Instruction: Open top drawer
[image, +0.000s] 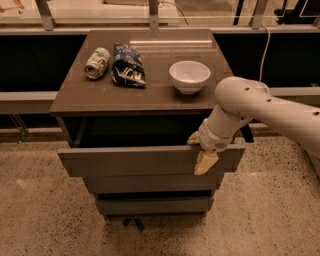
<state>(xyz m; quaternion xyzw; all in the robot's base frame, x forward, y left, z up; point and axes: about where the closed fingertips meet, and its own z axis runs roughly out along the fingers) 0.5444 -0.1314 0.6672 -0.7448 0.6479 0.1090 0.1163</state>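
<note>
The top drawer (135, 160) of a grey-brown cabinet is pulled out well past the two narrower drawer fronts (150, 183) below it. Its inside is dark and shadowed. My gripper (202, 154) sits at the drawer's right end, straddling the top edge of the drawer front. One yellowish finger (205, 163) hangs down over the outside of the front, the other (193, 138) is behind the edge inside the drawer. The white arm (265, 110) reaches in from the right.
On the cabinet top (150, 95) stand a tipped can (96, 63), a dark snack bag (128, 65) and a white bowl (189, 76). A rail and dark panels run behind. Speckled floor (45, 215) surrounds the cabinet.
</note>
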